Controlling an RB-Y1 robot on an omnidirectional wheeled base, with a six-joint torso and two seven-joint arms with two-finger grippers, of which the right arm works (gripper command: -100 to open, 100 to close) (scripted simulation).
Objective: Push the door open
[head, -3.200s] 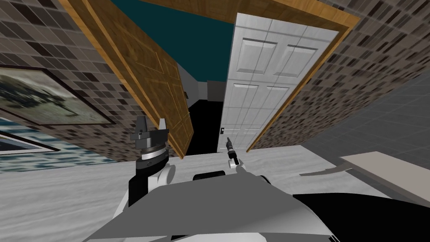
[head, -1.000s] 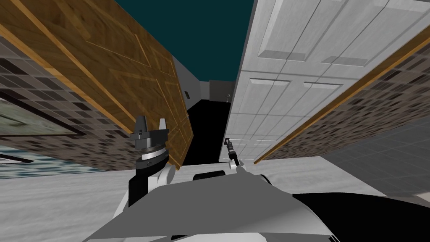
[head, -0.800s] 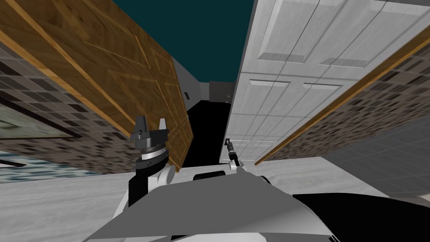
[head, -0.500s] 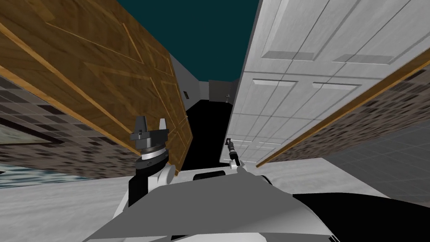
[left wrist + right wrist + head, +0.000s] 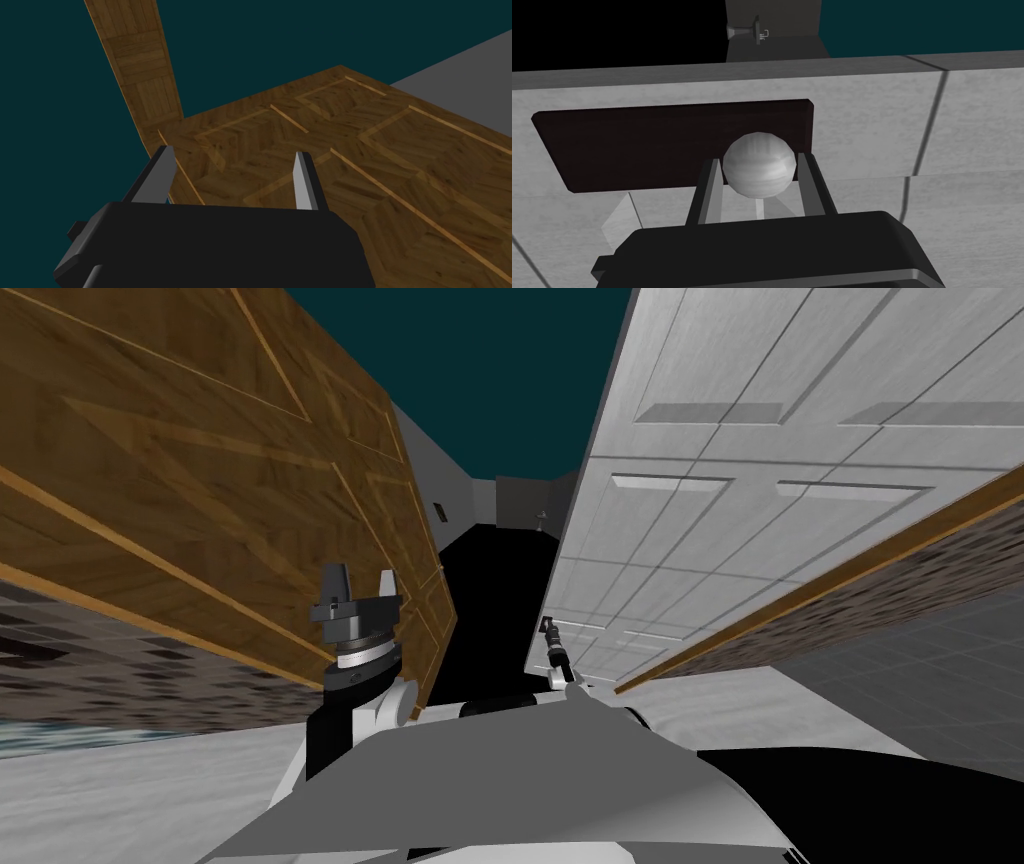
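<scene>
**Push in progress.** The right gripper (image 5: 757, 160) has its two fingers closed on the sides of the round grey knob (image 5: 757, 172). The knob is mounted on a dark plate (image 5: 637, 145) on the white door (image 5: 700, 538). This door, on the robot's right, stands ajar, and a black area (image 5: 490, 588) separates it from the wooden door (image 5: 200, 468). The left gripper (image 5: 233, 154) is raised near the wooden door, its fingers spread and empty. The step in hand appears to be the push itself, partway through the swing. The next move likely calls for a steady forward press on the knob, following the door's arc.
</scene>
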